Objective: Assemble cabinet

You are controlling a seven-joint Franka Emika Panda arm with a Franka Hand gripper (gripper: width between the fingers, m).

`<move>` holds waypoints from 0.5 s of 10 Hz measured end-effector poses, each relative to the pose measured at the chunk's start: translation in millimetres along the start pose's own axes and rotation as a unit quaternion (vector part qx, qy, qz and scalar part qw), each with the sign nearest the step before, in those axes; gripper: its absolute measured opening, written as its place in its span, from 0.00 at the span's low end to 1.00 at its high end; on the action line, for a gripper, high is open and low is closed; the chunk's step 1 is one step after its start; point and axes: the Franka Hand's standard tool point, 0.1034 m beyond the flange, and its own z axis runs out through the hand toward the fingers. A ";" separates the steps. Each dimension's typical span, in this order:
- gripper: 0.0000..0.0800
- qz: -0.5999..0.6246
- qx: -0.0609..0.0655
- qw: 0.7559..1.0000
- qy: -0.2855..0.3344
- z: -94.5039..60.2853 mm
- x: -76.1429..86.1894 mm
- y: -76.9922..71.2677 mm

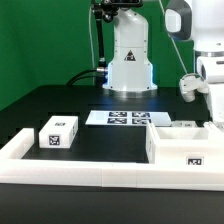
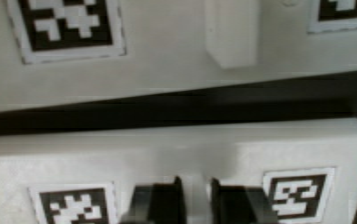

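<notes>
Hand (image 2: 178, 196): fingers (image 2: 155, 203) drawn together, only a thin slit btwn them, likely something thin gripped. In wrist view it hangs over a white tagged panel (image 2: 175, 150). A second tagged white part (image 2: 148, 65) lies past a dark gap. In exterior view the hand is down at the big cabinet box (image 1: 183, 147), at the view's right on the table (image 1: 60, 100). The small cabinet block (image 1: 58, 132) sits well apart at the view's left. The marker board (image 1: 128, 118) lies btwn them, farther back. A low white rail (image 1: 100, 172) runs along the front.
</notes>
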 end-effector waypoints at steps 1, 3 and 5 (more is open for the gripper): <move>0.08 0.000 0.000 1.000 0.000 0.0 0.0 0.0; 0.08 -0.001 -0.001 1.000 -0.001 -1.8 0.3 0.0; 0.08 -0.008 -0.007 1.000 -0.009 -18.9 -0.3 -4.9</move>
